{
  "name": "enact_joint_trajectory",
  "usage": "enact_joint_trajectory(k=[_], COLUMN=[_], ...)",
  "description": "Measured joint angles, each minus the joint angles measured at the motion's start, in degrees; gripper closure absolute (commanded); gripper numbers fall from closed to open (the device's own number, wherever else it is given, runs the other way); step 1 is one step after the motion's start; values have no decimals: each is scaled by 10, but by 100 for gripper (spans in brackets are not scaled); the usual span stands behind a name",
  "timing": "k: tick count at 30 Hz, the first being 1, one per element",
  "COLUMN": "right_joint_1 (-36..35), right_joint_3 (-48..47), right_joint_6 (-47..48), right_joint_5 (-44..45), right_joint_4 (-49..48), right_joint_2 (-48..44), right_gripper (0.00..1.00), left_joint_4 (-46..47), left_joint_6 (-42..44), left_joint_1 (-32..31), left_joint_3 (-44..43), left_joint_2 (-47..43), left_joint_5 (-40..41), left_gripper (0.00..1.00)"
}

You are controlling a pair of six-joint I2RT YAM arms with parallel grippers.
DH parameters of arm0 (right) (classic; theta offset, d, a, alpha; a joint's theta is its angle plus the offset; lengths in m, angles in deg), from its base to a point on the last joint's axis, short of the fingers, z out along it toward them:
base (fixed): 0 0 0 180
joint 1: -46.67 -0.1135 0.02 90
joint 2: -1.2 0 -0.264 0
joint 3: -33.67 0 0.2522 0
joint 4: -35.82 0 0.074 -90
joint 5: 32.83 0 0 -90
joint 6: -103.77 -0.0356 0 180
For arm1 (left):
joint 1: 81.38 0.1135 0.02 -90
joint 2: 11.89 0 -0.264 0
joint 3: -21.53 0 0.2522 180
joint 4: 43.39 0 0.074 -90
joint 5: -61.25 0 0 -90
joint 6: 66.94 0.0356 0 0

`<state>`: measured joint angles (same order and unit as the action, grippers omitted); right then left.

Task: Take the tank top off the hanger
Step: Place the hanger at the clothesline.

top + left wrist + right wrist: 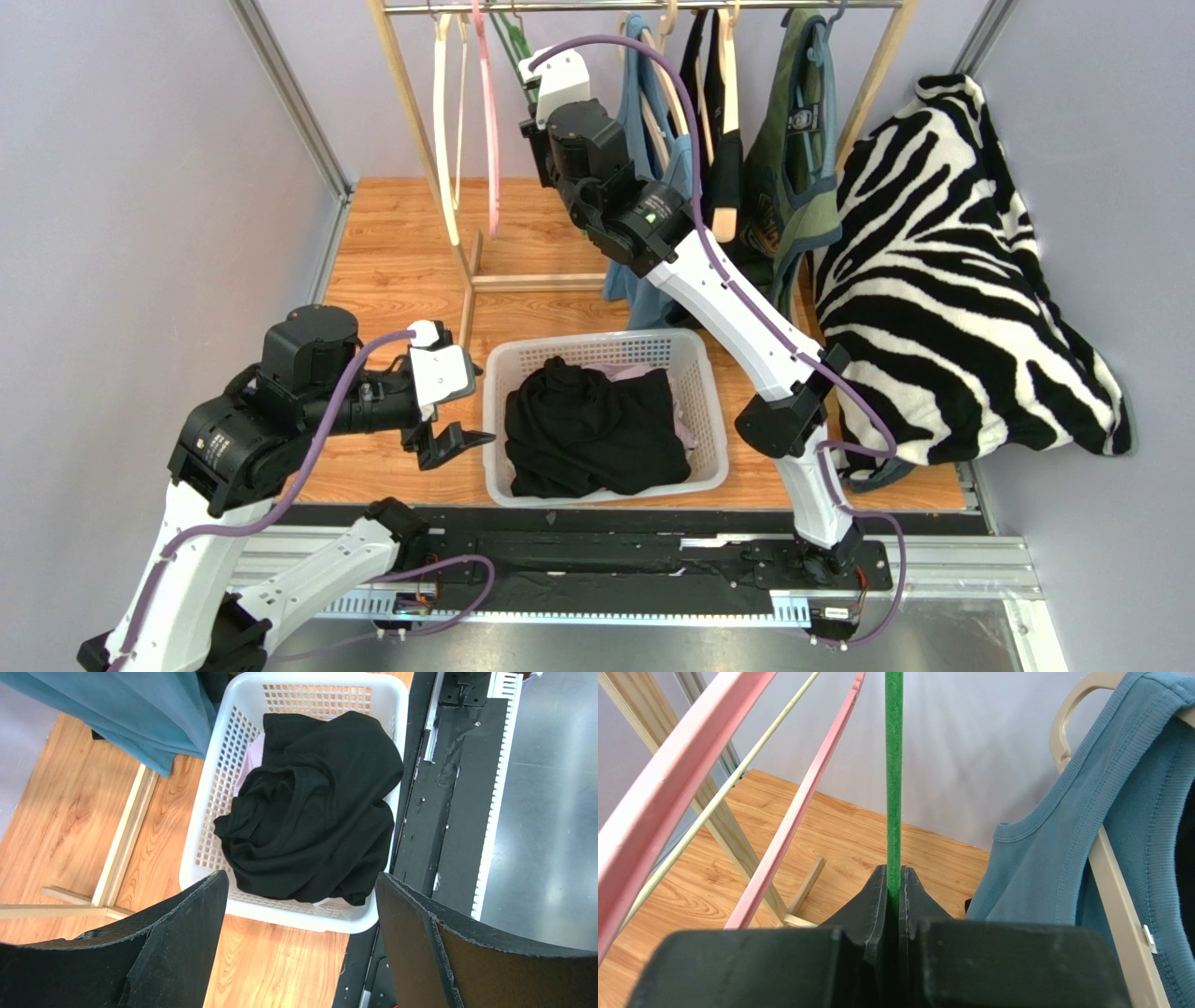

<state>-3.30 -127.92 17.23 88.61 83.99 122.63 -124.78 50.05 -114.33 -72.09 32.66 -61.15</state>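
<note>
Black tank top (596,427) lies heaped in the white basket (709,420), off its hanger.
We see the right gripper (896,899) pinching the bare green hanger (894,777) at the rack; the left gripper (302,945) hovers spread by the basket. Next, we judge, comes letting go of the hanger.

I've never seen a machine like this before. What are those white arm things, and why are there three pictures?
They are two robot arms. One picture looks down from above; the other two come from little cameras on each arm's wrist. The right gripper is pinched shut on a thin green hanger up at the clothes rail, beside a blue tank top on a beige hanger. The left gripper is open and holds nothing, above a white basket with black clothes in it. The basket sits on a wooden floor.
</note>
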Motion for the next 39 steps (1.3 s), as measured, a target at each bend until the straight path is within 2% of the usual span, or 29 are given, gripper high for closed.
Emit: enact_joint_trajectory(k=[4, 7, 8, 11, 18, 31, 39], right_joint_1=[0, 0, 0, 0, -1, 20, 59], right_joint_3=[0, 0, 1, 12, 75, 94, 117], right_joint_6=[10, 11, 12, 9, 0, -9, -33], right_joint_5=[0, -1, -2, -7, -16, -25, -24], right_joint_4=[-3, -3, -3, 2, 54, 70, 99], right_joint_2=[1, 1, 1, -2, -49, -266, -252], right_gripper=[99, 78, 61, 37, 31, 28, 20], left_joint_4=[0, 0, 0, 0, 0, -4, -4], left_joint_6=[0, 0, 0, 0, 0, 0, 0], left_joint_1=[1, 2, 2, 4, 5, 19, 24], left_joint_3=[0, 0, 0, 0, 0, 0, 0], left_joint_2=[0, 1, 2, 2, 2, 2, 2], left_joint_5=[-1, -1, -1, -1, 0, -4, -8], left_gripper=[15, 15, 15, 15, 15, 14, 14])
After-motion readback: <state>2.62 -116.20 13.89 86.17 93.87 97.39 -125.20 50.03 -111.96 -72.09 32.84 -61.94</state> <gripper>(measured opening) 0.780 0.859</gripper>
